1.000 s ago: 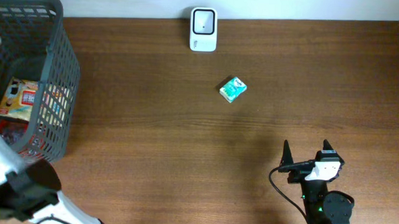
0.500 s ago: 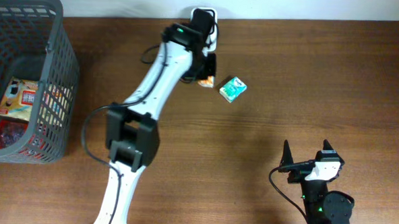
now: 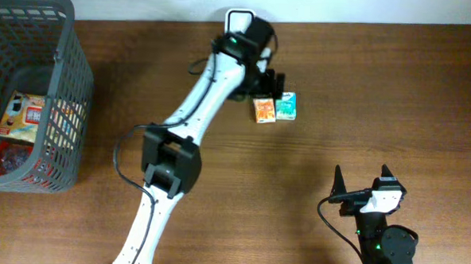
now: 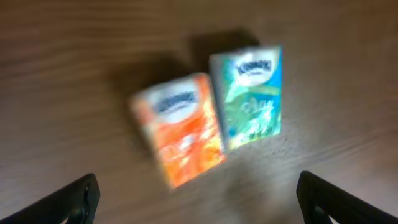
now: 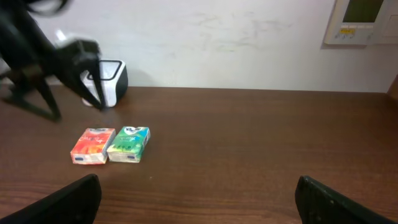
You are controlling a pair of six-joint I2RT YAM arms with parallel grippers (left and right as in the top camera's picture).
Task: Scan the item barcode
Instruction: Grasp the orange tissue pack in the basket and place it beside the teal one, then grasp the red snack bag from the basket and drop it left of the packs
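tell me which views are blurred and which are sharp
Left wrist view: motion-smeared, the print on the orange pack and green pack unreadable. Right wrist view: both packs crisp, but the left arm at upper left is blurred. Overhead view: sharp and evenly lit.

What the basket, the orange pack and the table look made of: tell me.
Basket: looks like moulded grey plastic, matte, with an open lattice wall.
Orange pack: seemingly thin printed plastic film, slightly glossy, with soft edges; the left wrist view is blurred.
Table: brown wood grain, likely veneer or laminate, with a low sheen.
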